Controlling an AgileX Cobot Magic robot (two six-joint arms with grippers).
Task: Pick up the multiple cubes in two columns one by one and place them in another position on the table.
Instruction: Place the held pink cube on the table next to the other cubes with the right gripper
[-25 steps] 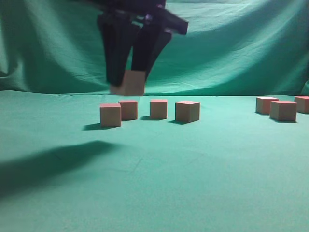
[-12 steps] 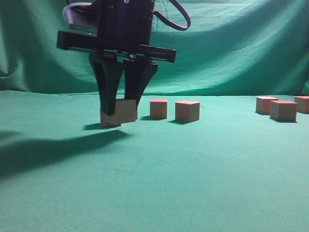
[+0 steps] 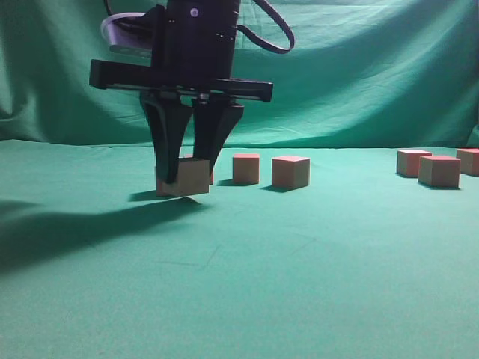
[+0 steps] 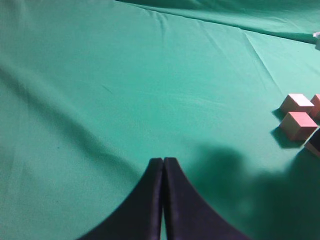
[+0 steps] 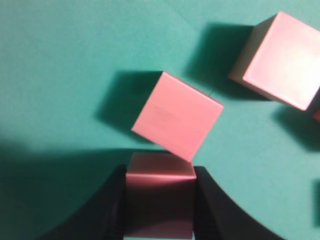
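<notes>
Presently no brand, label or writing legible on any item. Left tool (image 4: 163,170): clenched, nothing between its tips, over bare green bench (image 4: 100,90). Right tool (image 3: 187,168): grasping one pinkish cube (image 3: 193,176) between its fingers, low above the bench, just in front of a resting cube (image 5: 177,116). Three more cubes (image 3: 245,167) (image 3: 290,172) follow rightward. Three cubes (image 3: 438,170) grouped near the bench's right edge.
</notes>
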